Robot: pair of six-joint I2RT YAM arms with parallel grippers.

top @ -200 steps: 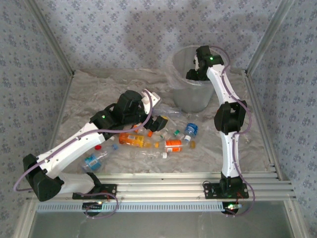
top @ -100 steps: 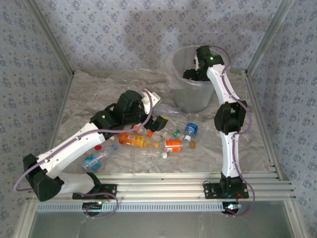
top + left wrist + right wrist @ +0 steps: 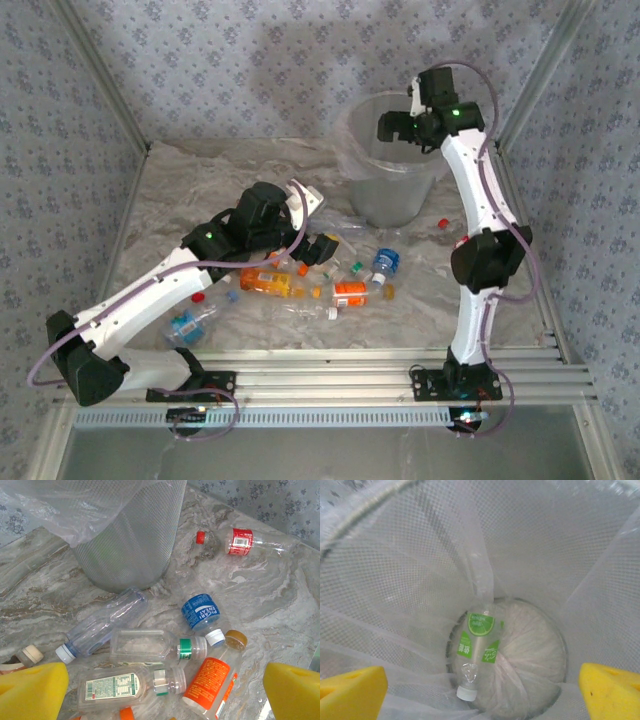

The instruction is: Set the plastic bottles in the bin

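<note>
Right wrist: right claw [image 3: 480,692] spread wide and empty, green-labelled bottle [image 3: 479,640] lying below it on the bin [image 3: 410,550] floor
Meanwhile left claw [image 3: 162,692] likewise apart above the green-necked clear bottle [image 3: 145,647]; looks light, crushable, slick, so pinch mid-body

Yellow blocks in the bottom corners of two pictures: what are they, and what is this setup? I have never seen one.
Those are the padded fingers of two robot arms bolted to a table. The wide picture is taken from above and behind them; the other two come from a camera on each wrist. The left arm has its fingers spread open over a scatter of plastic bottles on the table, holding nothing. The right arm hangs its fingers, open and empty too, over the bin, a lined bucket. Its camera looks down inside, where one green-labelled bottle lies on the bottom.
</note>
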